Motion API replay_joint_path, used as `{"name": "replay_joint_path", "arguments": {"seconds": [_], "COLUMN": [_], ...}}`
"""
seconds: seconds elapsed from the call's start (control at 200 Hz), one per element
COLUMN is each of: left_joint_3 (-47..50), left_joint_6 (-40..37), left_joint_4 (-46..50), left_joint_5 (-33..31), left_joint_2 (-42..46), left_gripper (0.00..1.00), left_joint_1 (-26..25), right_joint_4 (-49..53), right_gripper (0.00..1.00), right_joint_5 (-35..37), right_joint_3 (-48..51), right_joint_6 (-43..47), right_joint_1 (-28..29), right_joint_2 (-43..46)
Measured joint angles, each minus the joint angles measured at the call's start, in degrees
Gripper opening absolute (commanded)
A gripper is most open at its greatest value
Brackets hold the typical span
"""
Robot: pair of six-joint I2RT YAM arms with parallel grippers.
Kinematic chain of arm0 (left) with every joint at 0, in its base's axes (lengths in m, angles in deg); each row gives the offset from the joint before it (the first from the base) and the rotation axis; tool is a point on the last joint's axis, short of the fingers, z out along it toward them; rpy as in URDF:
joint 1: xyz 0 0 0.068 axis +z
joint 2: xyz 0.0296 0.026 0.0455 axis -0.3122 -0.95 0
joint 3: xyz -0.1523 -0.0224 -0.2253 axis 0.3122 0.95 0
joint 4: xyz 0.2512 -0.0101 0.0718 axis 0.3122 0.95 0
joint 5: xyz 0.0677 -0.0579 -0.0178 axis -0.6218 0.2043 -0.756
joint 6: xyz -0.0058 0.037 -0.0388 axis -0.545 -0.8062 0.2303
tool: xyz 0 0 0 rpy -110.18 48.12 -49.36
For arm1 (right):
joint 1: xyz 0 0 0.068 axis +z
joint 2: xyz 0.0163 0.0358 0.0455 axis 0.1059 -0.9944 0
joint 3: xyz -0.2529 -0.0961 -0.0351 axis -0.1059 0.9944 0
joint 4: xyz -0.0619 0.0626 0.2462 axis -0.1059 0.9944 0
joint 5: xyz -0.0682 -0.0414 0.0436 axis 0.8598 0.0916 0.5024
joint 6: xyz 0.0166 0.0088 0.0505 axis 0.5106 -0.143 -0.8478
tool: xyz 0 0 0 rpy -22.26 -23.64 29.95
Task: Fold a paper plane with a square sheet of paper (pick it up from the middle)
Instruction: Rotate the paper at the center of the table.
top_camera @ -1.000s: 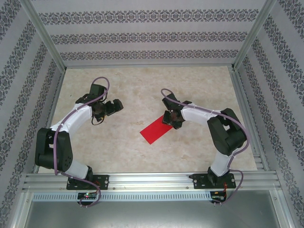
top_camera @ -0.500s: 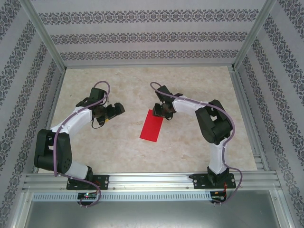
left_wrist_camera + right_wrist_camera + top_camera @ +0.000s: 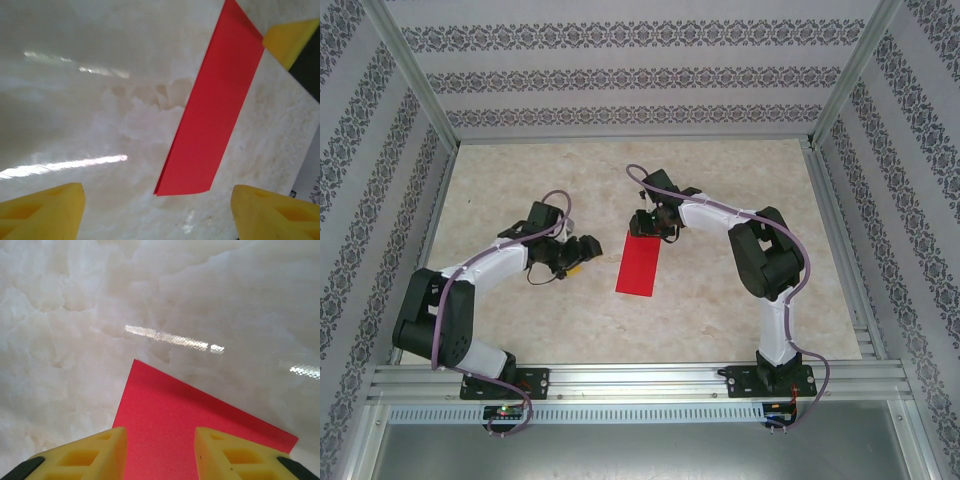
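On the table [image 3: 520, 170], the right tool [image 3: 642, 230] gapes over red paper's [image 3: 639, 268] end; left tool [image 3: 582, 250] gapes nearby.

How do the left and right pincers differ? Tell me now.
The left pincer stands beside the folded red paper, clear of it; the right pincer is over its far end. The left pincer gapes wider than the right pincer. Both have yellow fingers, open.
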Motion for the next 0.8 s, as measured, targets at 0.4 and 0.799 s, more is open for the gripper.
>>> {"name": "replay_joint_path", "arguments": {"seconds": [0.4, 0.799], "left_joint_3": [0.81, 0.74], "left_joint_6": [2.56, 4.87], "left_joint_4": [-4.04, -6.64], "left_joint_5": [4.33, 4.55], "left_joint_2": [-5.31, -8.31], "left_gripper": [0.73, 0.70], "left_joint_1": [-6.73, -9.49], "right_joint_4": [0.37, -0.11], "right_gripper": [0.39, 0.39], "right_joint_5": [1.11, 1.07], "right_joint_3": [2.97, 3.30], "right_joint_6": [-3.04, -5.68], "right_joint_1": [-1.90, -2.64], "right_joint_2": [-0.22, -0.52]}}
